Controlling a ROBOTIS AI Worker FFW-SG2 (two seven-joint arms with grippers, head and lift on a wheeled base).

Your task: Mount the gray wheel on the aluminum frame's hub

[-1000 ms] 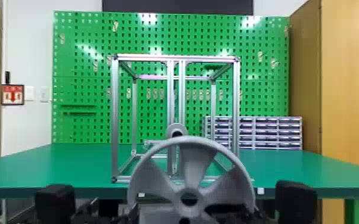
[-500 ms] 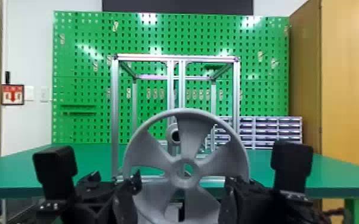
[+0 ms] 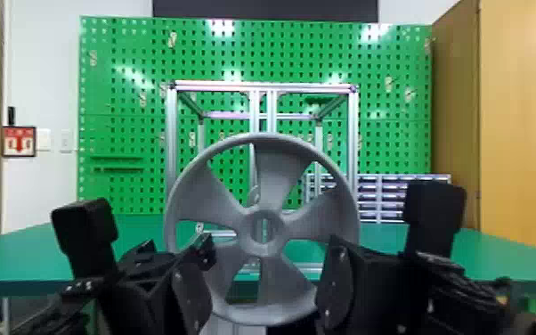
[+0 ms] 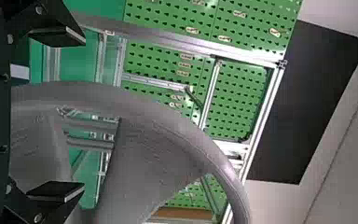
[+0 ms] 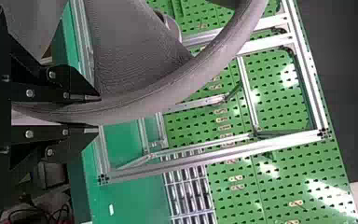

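Upward and slightly to the robot's left goes the gray wheel [image 3: 278,162] in our head view, upright before the aluminum frame [image 3: 172,147]; against the two earlier frames we see its center ring [image 3: 248,229] climb from low at the table's edge, and both arms rise further into sight beside the rim; we spot part of the frame's hub [image 3: 255,194] behind, just above that ring and a touch to the robot's left; the wheel is off the hub, and we judge the lift nearly done, with a small rise and sideways correction left before any push forward.

In our left wrist view, the left gripper [image 4: 81,113] has its fingers wide apart, the wheel's rim passing between them; we see no clamp here, so this side looks to guide rather than carry.

In our right wrist view, the right gripper [image 5: 99,113] is clamped on the wheel's rim, with the frame beyond; we read it as the main hold, and a one-sided one; should the wheel swing or tilt about that pinch, its bore could miss the hub, so we would want the left side closed or braced, then a slow, square approach.
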